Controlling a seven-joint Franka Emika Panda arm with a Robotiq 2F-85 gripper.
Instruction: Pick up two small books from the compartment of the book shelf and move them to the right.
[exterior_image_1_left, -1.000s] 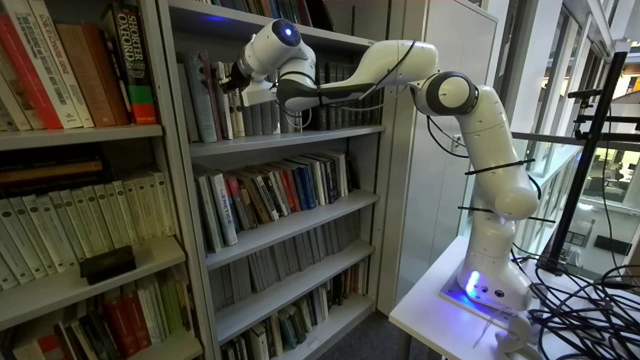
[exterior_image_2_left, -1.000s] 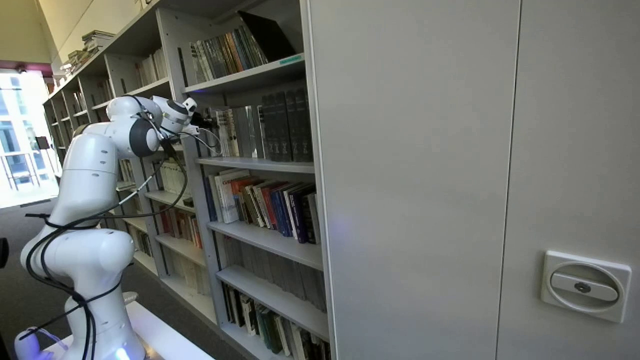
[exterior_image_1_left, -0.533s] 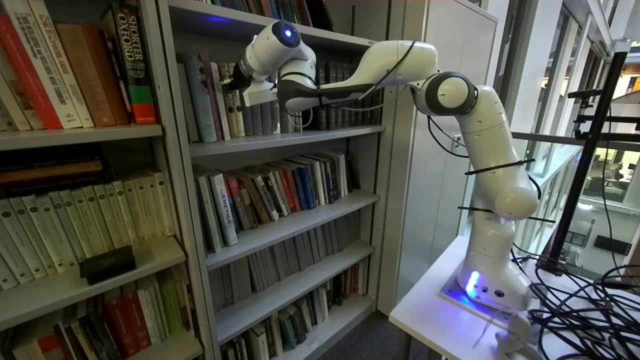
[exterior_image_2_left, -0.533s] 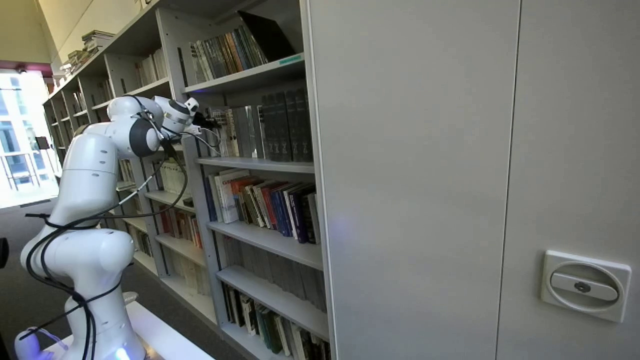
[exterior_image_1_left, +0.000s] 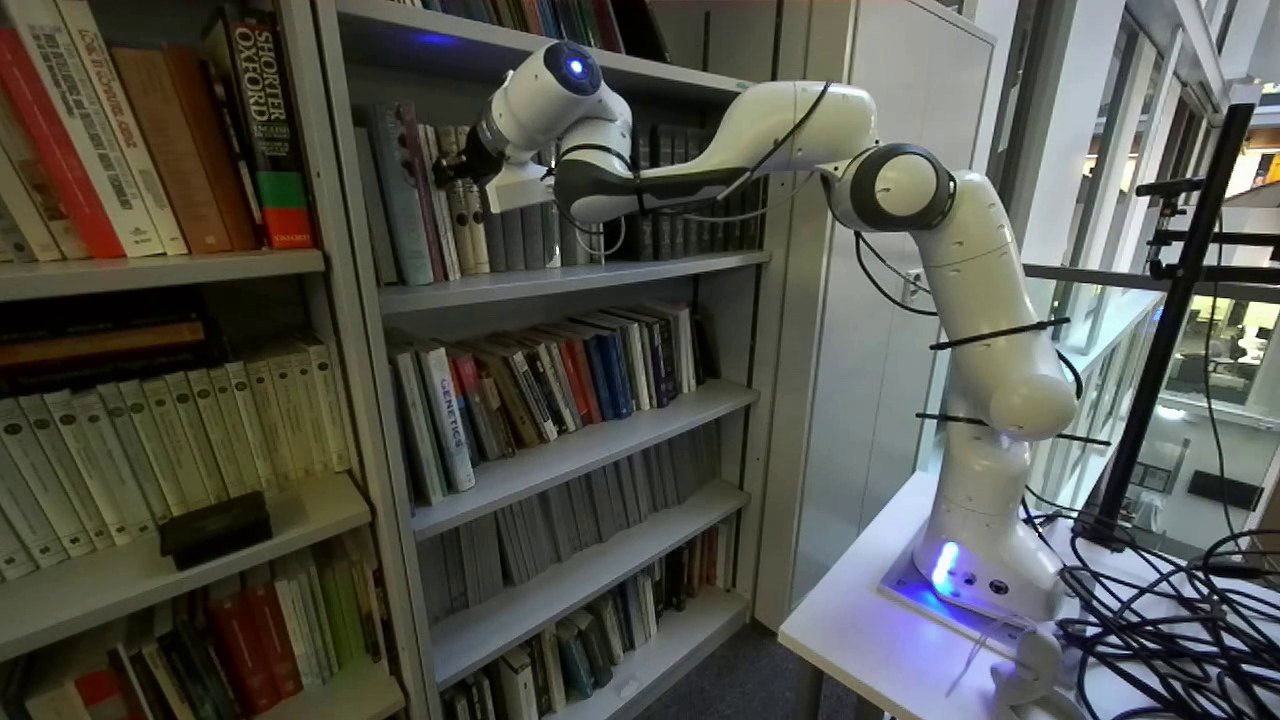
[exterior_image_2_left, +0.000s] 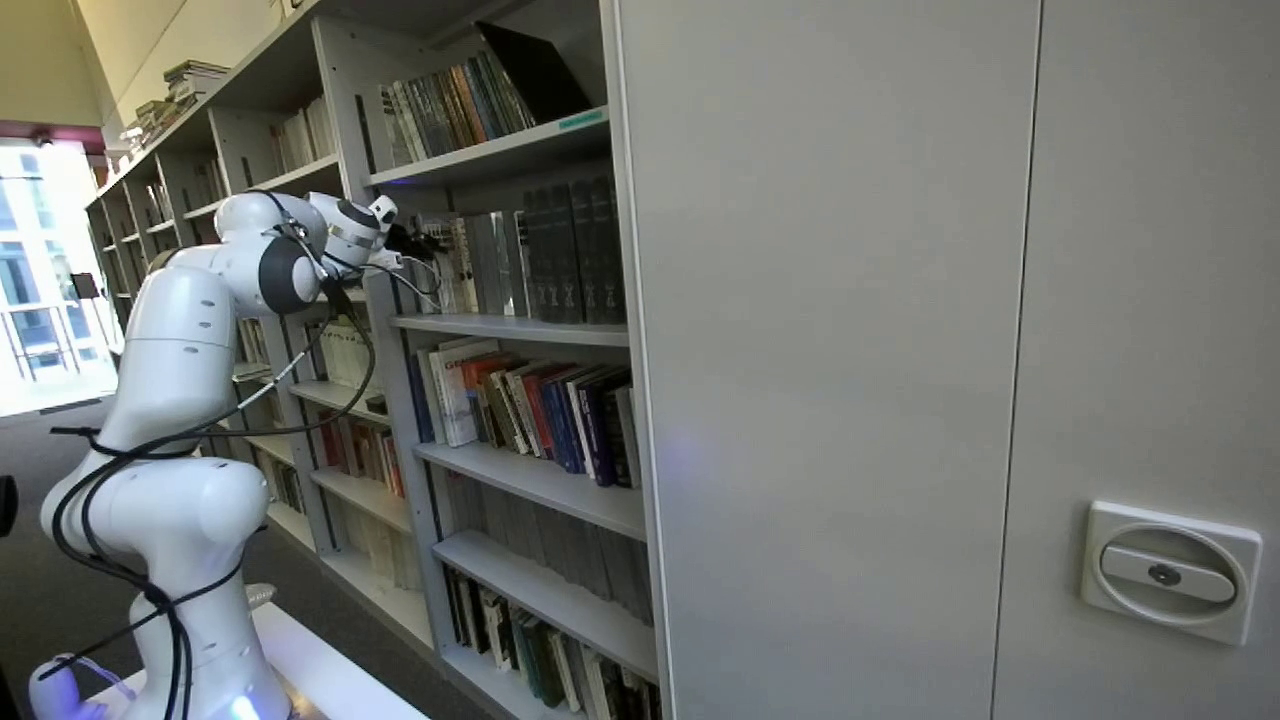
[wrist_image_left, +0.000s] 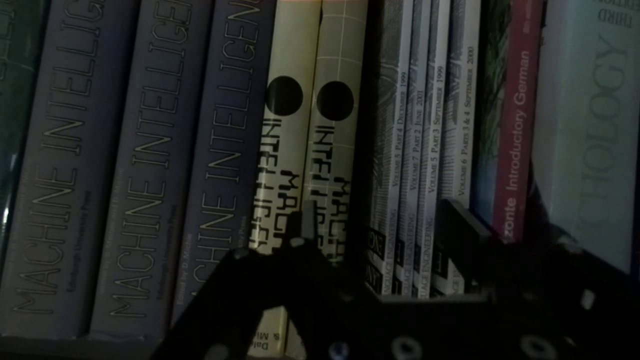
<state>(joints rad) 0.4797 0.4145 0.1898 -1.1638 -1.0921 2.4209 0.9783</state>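
Small books (wrist_image_left: 420, 130) are best straddled by the gripper (wrist_image_left: 387, 220), jaws wide apart and empty, with cream spines (wrist_image_left: 322, 145) left unsnagged

The surface (exterior_image_1_left: 840, 620) is white and smooth, with bare top showing toward the shelf. The robot's base (exterior_image_1_left: 990, 560) stands over it on a thin plate (exterior_image_1_left: 902, 588), and blue light tints plate and top. Black cables (exterior_image_1_left: 1180, 630) lie in a tangled heap just beside the base. Near the plate sits a rounded pale thing (exterior_image_1_left: 1035, 665), too unclear to name. Beneath, the floor (exterior_image_1_left: 700, 660) is dark grey and carries the shelf (exterior_image_1_left: 600, 437).
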